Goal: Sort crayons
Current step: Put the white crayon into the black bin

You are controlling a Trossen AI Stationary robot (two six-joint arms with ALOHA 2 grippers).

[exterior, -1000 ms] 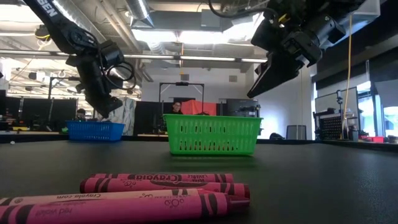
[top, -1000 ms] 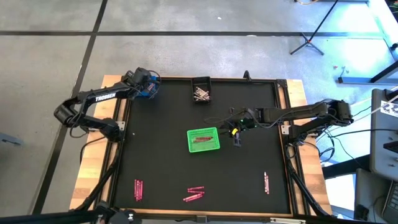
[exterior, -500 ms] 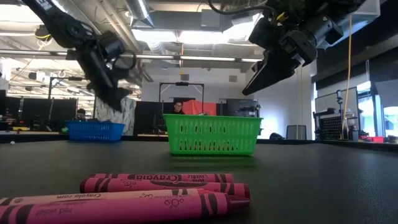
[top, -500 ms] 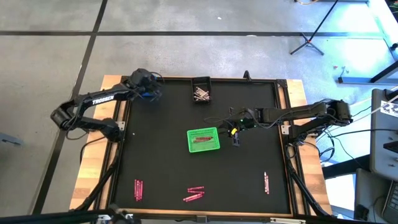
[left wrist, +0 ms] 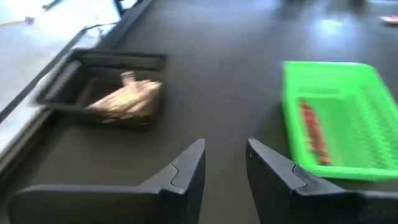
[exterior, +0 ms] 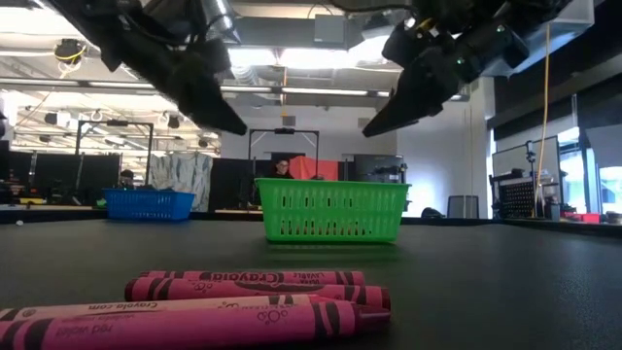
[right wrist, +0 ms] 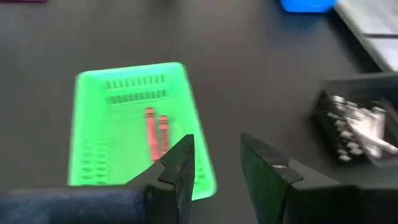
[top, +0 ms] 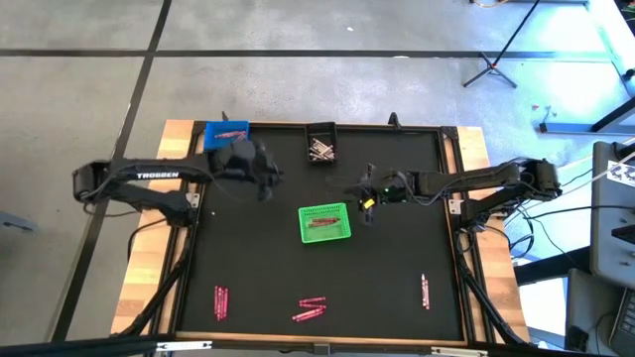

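Pink crayons lie in loose groups near the table's front edge (top: 220, 302), (top: 310, 308), (top: 425, 291), and the nearest ones fill the low view's foreground (exterior: 253, 287). The green bin (top: 324, 222) at mid-table holds red crayons (right wrist: 155, 134). Pale crayons (left wrist: 130, 99) lie in the black bin (top: 320, 147) at the far edge. My left gripper (left wrist: 225, 155) hangs open in the air, left of the green bin and nearer than the black bin. Open as well, my right gripper (right wrist: 217, 149) hovers just right of the green bin. Neither has anything between its fingers.
A blue bin (top: 226, 133) stands at the far left corner. The black mat (top: 248, 258) is bordered by a raised frame on a wooden table. Bare mat lies between the green bin and the crayons at the front.
My left gripper has swung from above the blue bin toward the table's middle, right and nearer, tipping from pointing down to a forward slant. The blue bin now shows uncovered. My right gripper has tipped its fingers up a little, staying in place.
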